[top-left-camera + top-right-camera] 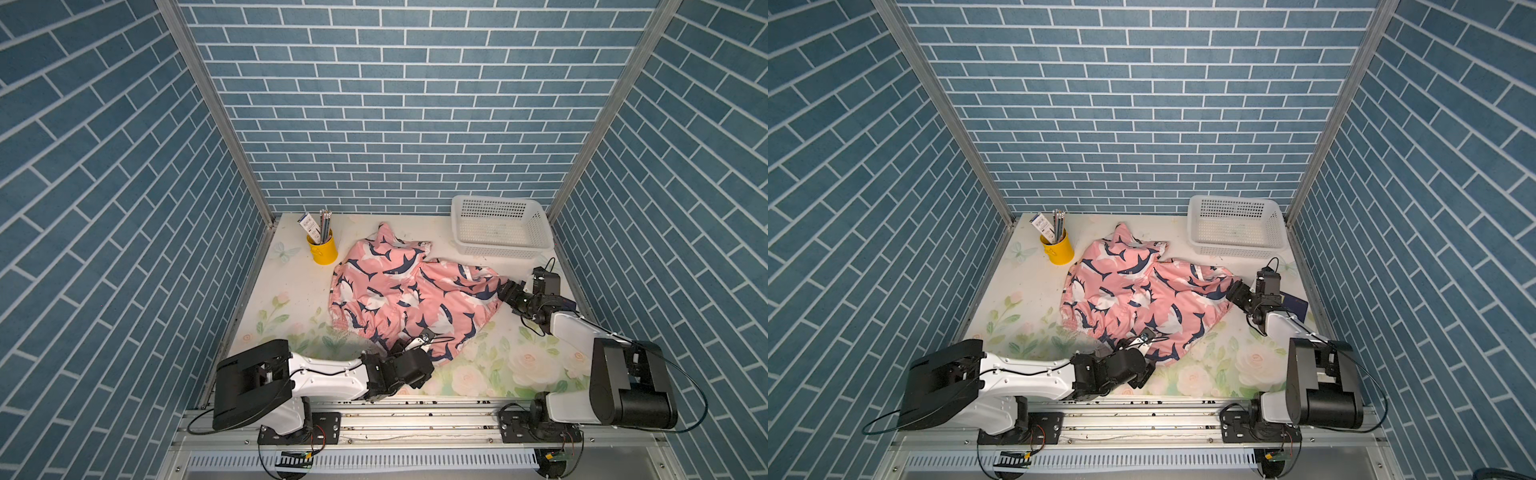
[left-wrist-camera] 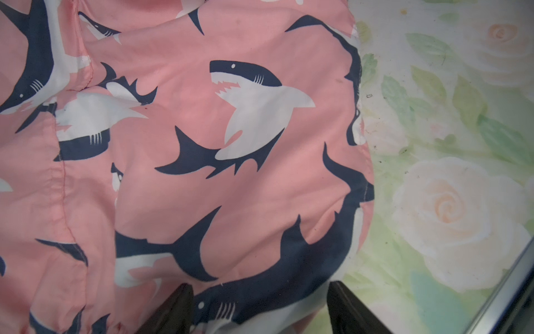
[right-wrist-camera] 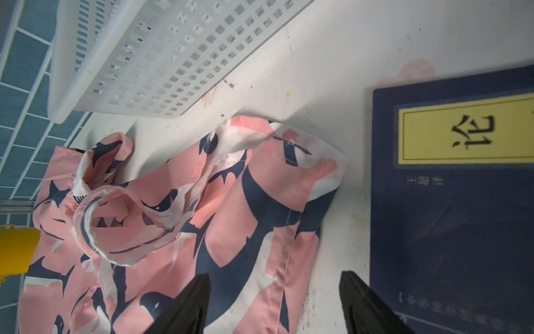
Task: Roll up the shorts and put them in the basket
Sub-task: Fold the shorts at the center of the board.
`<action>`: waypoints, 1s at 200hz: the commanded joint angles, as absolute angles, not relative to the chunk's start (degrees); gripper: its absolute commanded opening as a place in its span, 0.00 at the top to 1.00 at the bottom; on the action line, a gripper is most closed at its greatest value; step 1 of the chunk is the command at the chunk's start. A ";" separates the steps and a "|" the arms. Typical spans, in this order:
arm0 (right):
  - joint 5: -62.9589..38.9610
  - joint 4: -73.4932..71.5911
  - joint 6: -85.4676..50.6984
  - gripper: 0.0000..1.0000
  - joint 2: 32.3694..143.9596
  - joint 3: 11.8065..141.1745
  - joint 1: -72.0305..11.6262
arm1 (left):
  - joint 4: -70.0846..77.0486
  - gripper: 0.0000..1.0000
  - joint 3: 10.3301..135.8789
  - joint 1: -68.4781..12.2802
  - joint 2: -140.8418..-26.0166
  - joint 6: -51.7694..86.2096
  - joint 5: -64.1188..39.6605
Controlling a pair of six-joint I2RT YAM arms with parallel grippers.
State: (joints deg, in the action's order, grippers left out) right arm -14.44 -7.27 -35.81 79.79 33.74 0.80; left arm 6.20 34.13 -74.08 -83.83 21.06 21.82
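Lying crumpled and unrolled on the tabletop [image 1: 286, 286], the shorts [image 1: 399, 299] spread between the two claws. The left claw [image 2: 260, 286] stands released, jaws apart over the shorts' edge, with shark-print fabric under and ahead of it. The right claw [image 3: 276, 274] is released too, one jaw over a leg's edge, the other by a blue book [image 3: 450, 217], a white basket [image 3: 161, 57] ahead.

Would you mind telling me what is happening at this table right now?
The pink shark-print fabric shorts lie spread and rumpled, not yet rolled, on the floral-print table. The left gripper has its fingers open over the shorts' near edge. The right gripper has its fingers open at their right-hand edge. Neither is gripping the fabric.
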 commanded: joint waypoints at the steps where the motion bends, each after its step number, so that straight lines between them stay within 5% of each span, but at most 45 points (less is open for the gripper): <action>1: -16.43 -8.81 -37.38 0.25 81.99 34.40 2.95 | 5.84 0.35 33.45 -74.68 -83.92 20.00 21.69; 17: -17.94 -9.46 -37.45 0.28 83.50 35.48 4.50 | 6.44 0.40 33.90 -74.84 -85.08 19.69 21.02; 57: -18.98 -10.56 -37.41 0.30 88.12 39.66 5.18 | 6.75 0.29 35.14 -76.15 -88.35 19.25 20.72; 118: -21.96 -14.49 -39.23 0.34 96.59 43.01 5.40 | 7.54 0.31 35.26 -77.86 -90.04 19.70 21.42; 162: -23.82 -17.62 -40.31 0.50 101.18 42.73 5.27 | 9.49 0.58 35.40 -77.86 -91.47 19.89 21.91; 200: -24.82 -19.69 -41.13 0.91 101.42 42.35 5.23 | 6.08 0.93 35.85 -77.84 -89.73 19.52 23.19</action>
